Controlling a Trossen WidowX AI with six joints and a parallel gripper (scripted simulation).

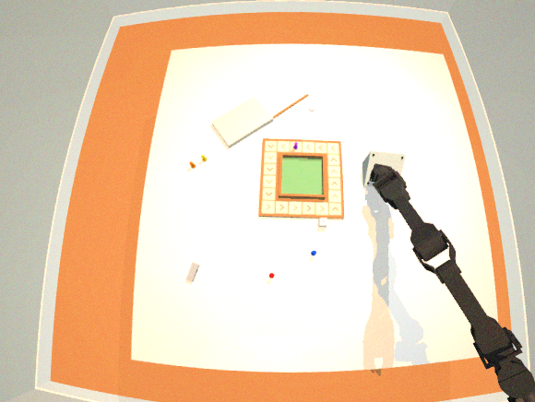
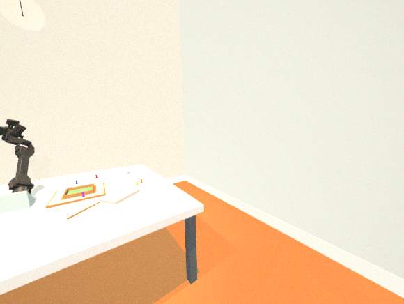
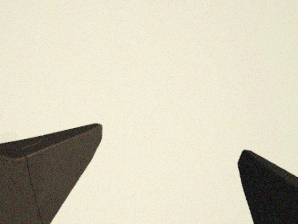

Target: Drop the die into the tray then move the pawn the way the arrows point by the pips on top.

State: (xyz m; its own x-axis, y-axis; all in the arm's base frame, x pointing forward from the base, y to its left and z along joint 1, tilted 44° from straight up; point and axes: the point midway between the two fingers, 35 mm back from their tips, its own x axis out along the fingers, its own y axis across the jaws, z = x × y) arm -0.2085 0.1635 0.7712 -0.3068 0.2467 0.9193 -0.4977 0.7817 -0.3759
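Note:
The white die (image 1: 323, 222) lies on the table just outside the lower edge of the board (image 1: 302, 213) (image 2: 74, 201); its top pips are too small to read. The brown-walled tray (image 1: 326, 177) with a green floor is empty. A purple pawn (image 1: 295, 146) (image 2: 83, 194) stands upright on the third square from the left of the top row in the top view, where arrows point left. My gripper (image 3: 170, 144) is open with nothing between its fingers. It faces a plain pale surface, away from the board; its fingers are outside the top and exterior views.
A blue pawn (image 1: 314, 253) and a red pawn (image 1: 271, 276) stand below the board, yellow (image 1: 204, 159) and orange (image 1: 192, 165) pawns left. A pale book (image 1: 242, 122), a thin stick (image 1: 291, 106) and a grey block (image 1: 193, 273) also lie around.

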